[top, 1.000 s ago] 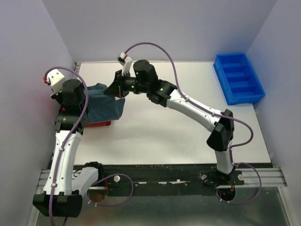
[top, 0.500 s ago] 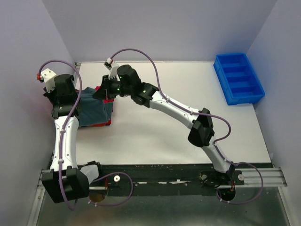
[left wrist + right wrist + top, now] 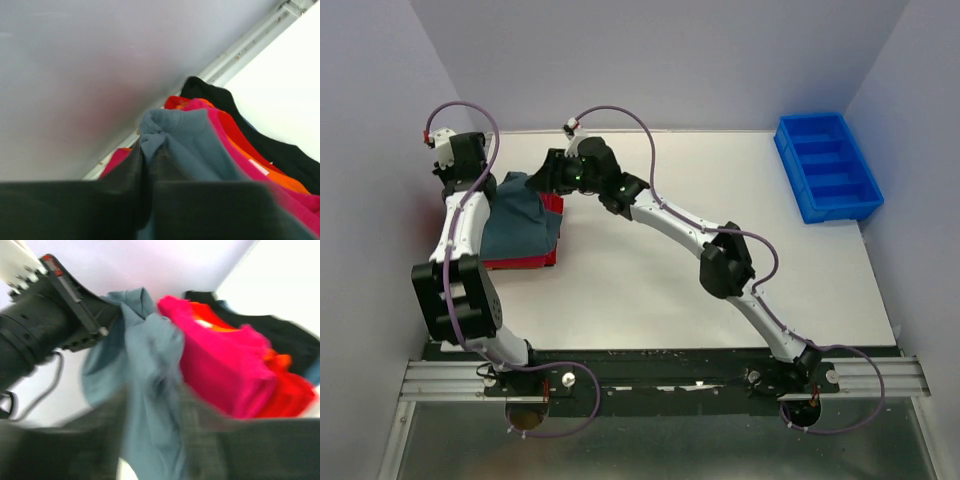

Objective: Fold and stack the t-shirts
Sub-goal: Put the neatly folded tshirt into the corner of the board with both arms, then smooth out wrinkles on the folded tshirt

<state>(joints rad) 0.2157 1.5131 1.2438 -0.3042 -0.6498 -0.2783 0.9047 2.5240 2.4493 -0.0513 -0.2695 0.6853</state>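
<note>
The slate grey-teal t-shirt (image 3: 523,224) lies loosely draped over the stack of folded red and pink t-shirts (image 3: 520,263).

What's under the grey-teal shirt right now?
A stack: pink shirt, orange shirt, red shirt and black shirt, edges only. Their middles are covered by the grey-teal shirt.

Top t-shirt (image 3: 525,225), at 9 o'clock of table (image 3: 720,270): plain slate grey-teal. Under it, stack of t-shirts (image 3: 227,125): pink, orange, red, black at btm. Bin (image 3: 827,165) at 2 o'clock: bright blue. Table: white. Arm links (image 3: 675,222): white w/ black joints.
</note>
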